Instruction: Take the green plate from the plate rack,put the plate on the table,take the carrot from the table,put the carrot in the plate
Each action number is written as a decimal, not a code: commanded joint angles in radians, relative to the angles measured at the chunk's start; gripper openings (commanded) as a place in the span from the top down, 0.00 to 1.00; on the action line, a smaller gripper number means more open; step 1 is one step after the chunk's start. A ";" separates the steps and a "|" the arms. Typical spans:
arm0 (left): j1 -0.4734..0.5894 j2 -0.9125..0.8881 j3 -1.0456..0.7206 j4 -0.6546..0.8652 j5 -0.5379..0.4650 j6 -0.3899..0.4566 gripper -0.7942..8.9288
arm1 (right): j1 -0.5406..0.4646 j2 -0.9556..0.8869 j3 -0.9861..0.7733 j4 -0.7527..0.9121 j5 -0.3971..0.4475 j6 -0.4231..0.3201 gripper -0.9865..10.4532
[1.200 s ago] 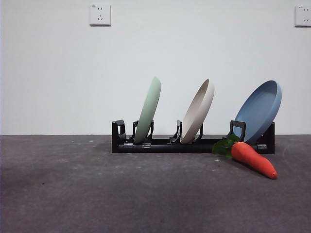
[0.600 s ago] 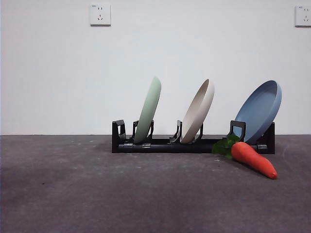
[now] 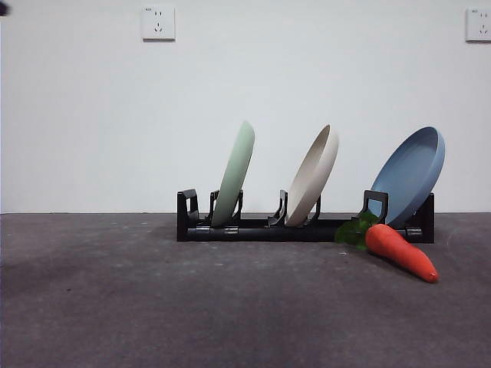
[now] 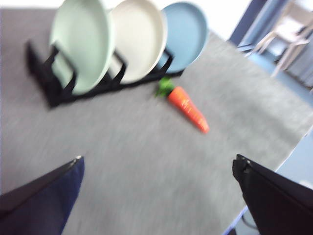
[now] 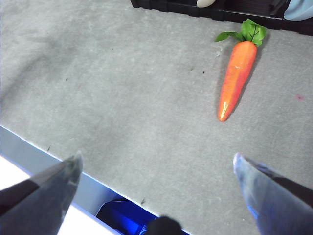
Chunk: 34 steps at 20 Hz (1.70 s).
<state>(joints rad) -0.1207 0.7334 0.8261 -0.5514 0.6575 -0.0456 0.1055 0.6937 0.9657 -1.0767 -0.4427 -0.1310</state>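
Note:
The green plate (image 3: 235,172) stands tilted in the leftmost slot of the black plate rack (image 3: 253,228); it also shows in the left wrist view (image 4: 80,41). The carrot (image 3: 400,251) lies on the table (image 3: 153,307) in front of the rack's right end, leaves toward the rack; it also shows in the right wrist view (image 5: 236,78). My left gripper (image 4: 156,188) is open and empty, above the table well short of the rack (image 4: 54,88). My right gripper (image 5: 156,181) is open and empty over the table's near edge, apart from the carrot.
A cream-white plate (image 3: 313,176) stands in the rack's middle slot and a blue plate (image 3: 410,175) leans at its right end. A black arm tip (image 3: 4,8) shows at the front view's top left corner. A white wall with two sockets stands behind.
A black arm tip has come into the front view's top left corner. The plates, rack and carrot have not moved.

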 commanded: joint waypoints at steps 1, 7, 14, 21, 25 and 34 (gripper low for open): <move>-0.066 0.097 0.006 0.148 -0.014 -0.090 0.27 | 0.001 0.000 0.003 0.006 -0.001 0.003 0.36; -0.241 0.476 0.180 0.312 -0.198 -0.071 0.27 | 0.001 0.000 0.003 0.006 -0.001 0.003 0.36; -0.288 0.919 0.562 0.359 -0.275 -0.030 0.28 | 0.001 0.000 0.003 0.005 -0.001 0.004 0.36; -0.294 1.225 0.840 0.367 -0.351 -0.031 0.28 | 0.001 0.000 0.003 -0.004 -0.001 0.011 0.36; -0.296 1.285 0.846 0.401 -0.356 -0.037 0.28 | 0.001 0.002 0.003 -0.003 0.000 0.011 0.36; -0.322 1.328 0.846 0.402 -0.368 -0.036 0.64 | 0.001 0.026 0.003 -0.003 0.000 0.010 0.36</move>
<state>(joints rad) -0.4400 2.0483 1.6699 -0.1543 0.2905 -0.0883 0.1055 0.7197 0.9657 -1.0828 -0.4427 -0.1268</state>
